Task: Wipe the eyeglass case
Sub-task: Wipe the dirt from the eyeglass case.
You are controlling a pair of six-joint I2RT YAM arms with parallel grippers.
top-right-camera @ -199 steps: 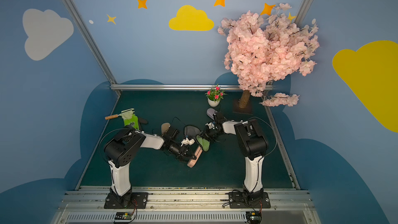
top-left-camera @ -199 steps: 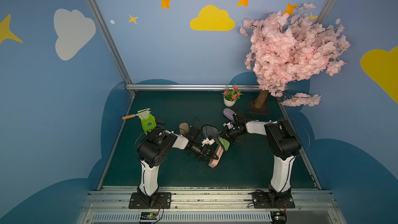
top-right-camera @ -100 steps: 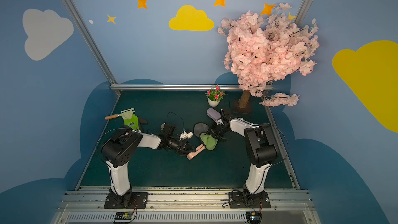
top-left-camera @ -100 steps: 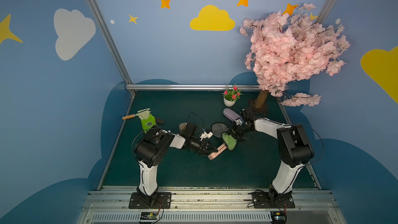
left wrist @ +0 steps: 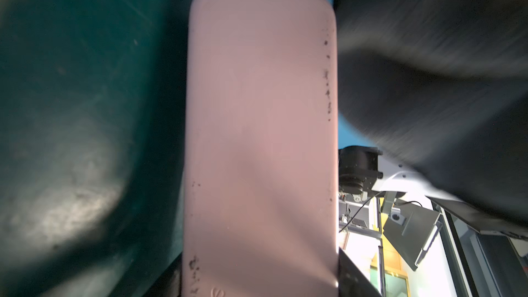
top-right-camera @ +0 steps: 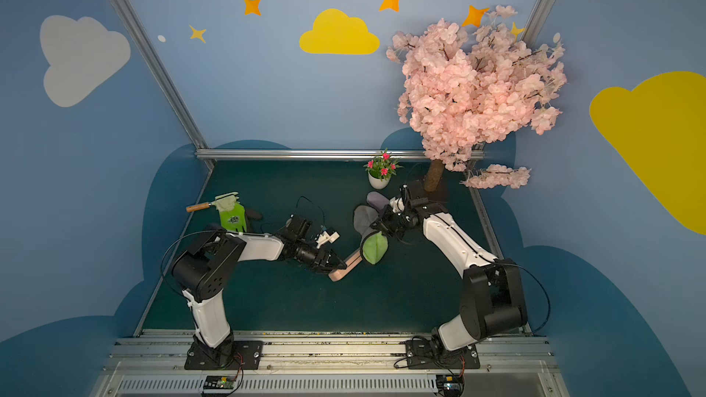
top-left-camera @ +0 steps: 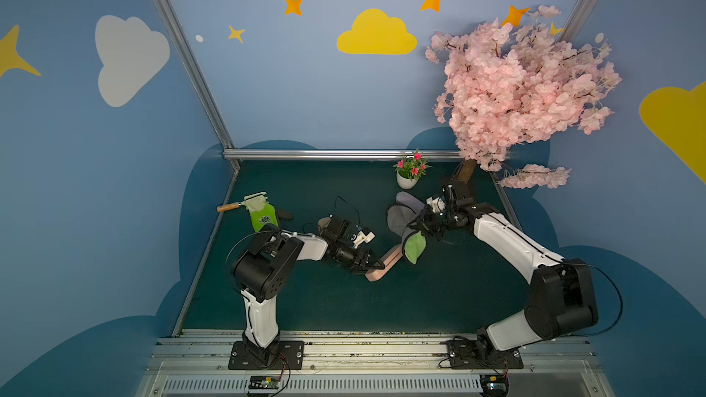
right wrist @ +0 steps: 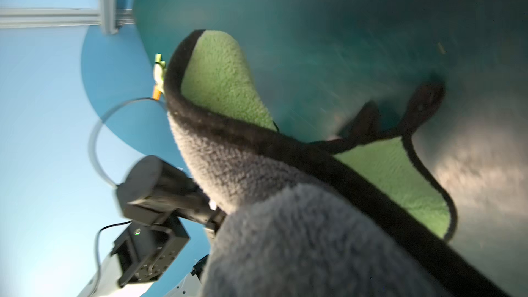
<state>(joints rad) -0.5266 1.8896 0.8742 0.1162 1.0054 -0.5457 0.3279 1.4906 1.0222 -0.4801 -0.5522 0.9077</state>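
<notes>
Well to the left of the eyeglass case (top-left-camera: 389, 259), near the desk (top-left-camera: 344, 307) edge, lies a wooden-handled brush (top-left-camera: 252, 202). It plays no part in the work.

Next comes the left pincer (top-left-camera: 373, 263), closed partway around the case's near end and gripping it across its width. The pink case juts out from the jaws at a slant in both top views. I cannot tell whether its lower end rests on the desk or hangs just clear.

In the left wrist view the case (left wrist: 257, 138) fills the middle. Its broad face looks clean, but dark specks show along both long edges.

Just right of the case hangs the cloth (top-left-camera: 414, 246), grey on one side and green on the other. Its green lower end sits against the case's far tip. Whether it actually presses there is not clear. The right pincer (top-left-camera: 423, 223) is above and right of the case and is clamped tight on the cloth's upper part. Its fingers are buried in fabric in the right wrist view, where the cloth (right wrist: 285, 195) covers the lower middle of the frame.

Behind the case, toward the back wall, stand a flower pot (top-left-camera: 405, 181) and a blossom tree (top-left-camera: 523, 93).

My judgement is that both grasps are done and wiping is under way. The specked edges and the case's other sides are what is left.
</notes>
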